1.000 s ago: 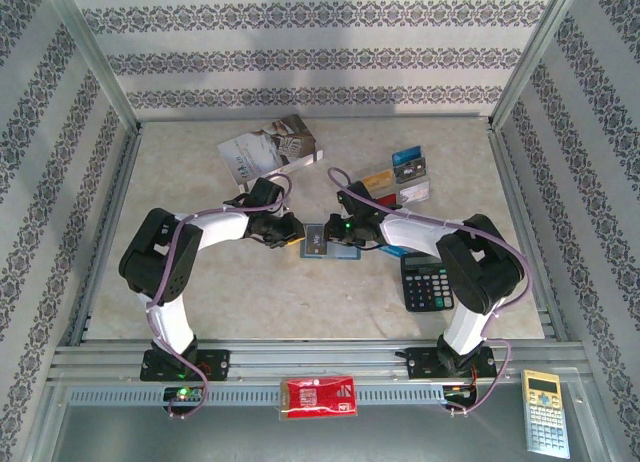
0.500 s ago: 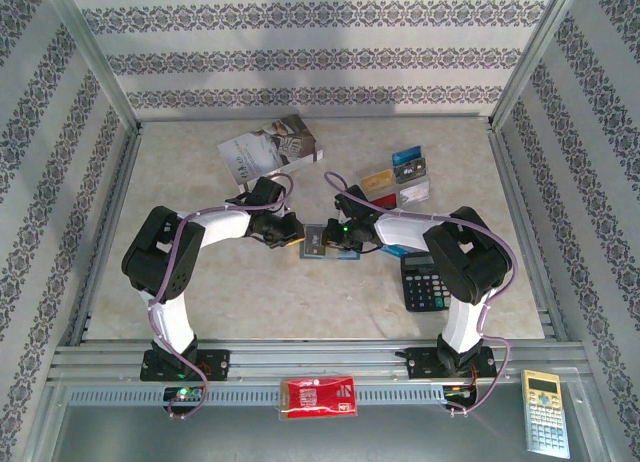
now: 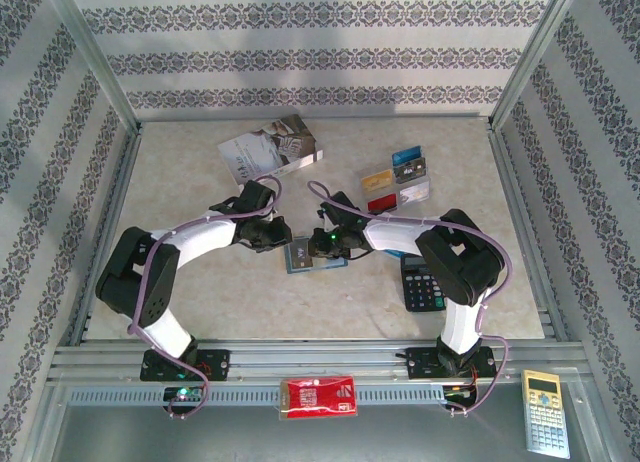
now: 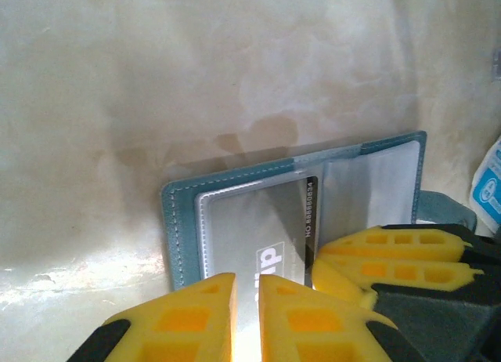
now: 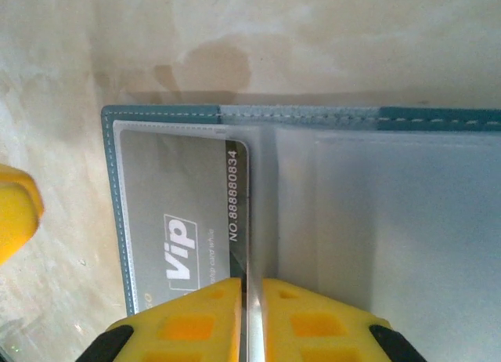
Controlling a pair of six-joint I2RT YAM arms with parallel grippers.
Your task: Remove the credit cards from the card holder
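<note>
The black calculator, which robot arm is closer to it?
Right. The right end effector is at the card holder, just left of the black calculator. The left end effector sits farther left, beyond the card holder.

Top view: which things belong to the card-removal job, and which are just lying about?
Job: card holder, grey card in its pocket, loose cards on the table.
Lying about: book, black calculator, red packet, yellow calculator.

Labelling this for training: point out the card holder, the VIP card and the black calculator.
card holder point(image 5: 391, 237), right wrist view, right clear pocket.
VIP card point(image 5: 176, 229), right wrist view, card face.
black calculator point(image 3: 426, 282), top view, keypad.
</note>
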